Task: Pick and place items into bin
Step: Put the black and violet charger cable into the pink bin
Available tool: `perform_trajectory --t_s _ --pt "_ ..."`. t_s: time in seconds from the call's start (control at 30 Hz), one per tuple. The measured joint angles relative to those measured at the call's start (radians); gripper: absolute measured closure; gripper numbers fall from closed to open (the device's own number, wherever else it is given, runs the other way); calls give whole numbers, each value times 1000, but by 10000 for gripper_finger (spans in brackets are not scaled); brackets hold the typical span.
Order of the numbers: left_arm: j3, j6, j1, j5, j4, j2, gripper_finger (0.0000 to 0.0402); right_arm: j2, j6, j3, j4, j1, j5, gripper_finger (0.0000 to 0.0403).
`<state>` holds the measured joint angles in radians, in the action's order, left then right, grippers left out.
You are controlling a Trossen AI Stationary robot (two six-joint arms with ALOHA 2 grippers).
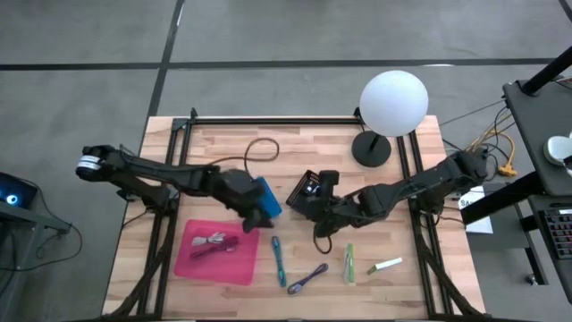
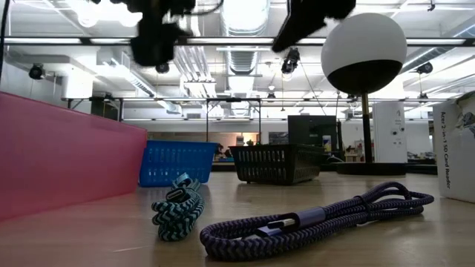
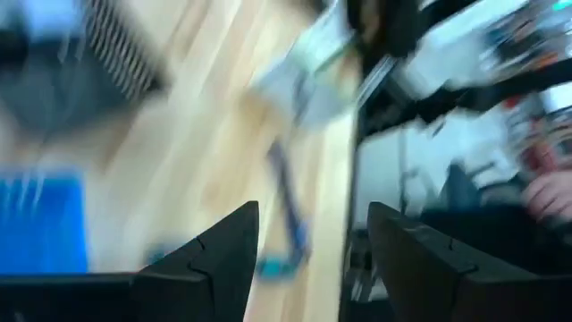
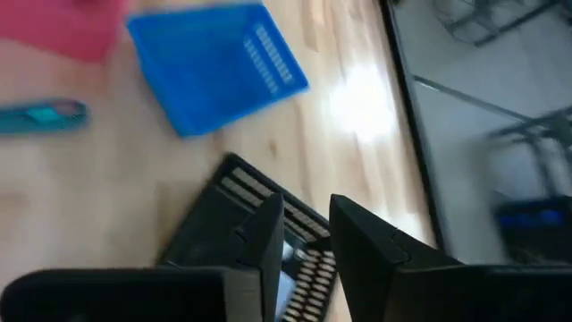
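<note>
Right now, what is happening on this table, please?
Two robot arms are sorting small items into bins. The left end effector is open near the blue bin. The right end effector is above the black bin. A pink tray already holds some cables. A teal cable, a purple cable and a green item still lie on the wood.

Teal cable [image 1: 279, 259], purple cable [image 1: 307, 280], green item [image 1: 349, 263], white stick [image 1: 387, 266], loose on wood
</note>
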<state>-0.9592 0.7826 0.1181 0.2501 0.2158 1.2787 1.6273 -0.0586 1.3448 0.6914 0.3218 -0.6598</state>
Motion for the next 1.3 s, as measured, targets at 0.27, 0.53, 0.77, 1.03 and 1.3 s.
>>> perform_trajectory --t_s 0.27,0.53,0.77,1.03,1.3 --pt "-1 -99 0 -83 -141 -69 207 -190 13 -117 -499 0 374 312" --pt "32 -145 -1 -110 -105 -124 207 -269 -22 -266 -837 1 497 318" --pt "35 -194 -1 -106 13 -168 207 -225 -97 -363 -814 43 552 280" --pt "35 -323 -1 -106 23 -207 207 -120 -182 -358 -690 139 557 204" --pt "36 -389 -1 -106 51 -214 207 76 -176 -230 -535 182 562 182"
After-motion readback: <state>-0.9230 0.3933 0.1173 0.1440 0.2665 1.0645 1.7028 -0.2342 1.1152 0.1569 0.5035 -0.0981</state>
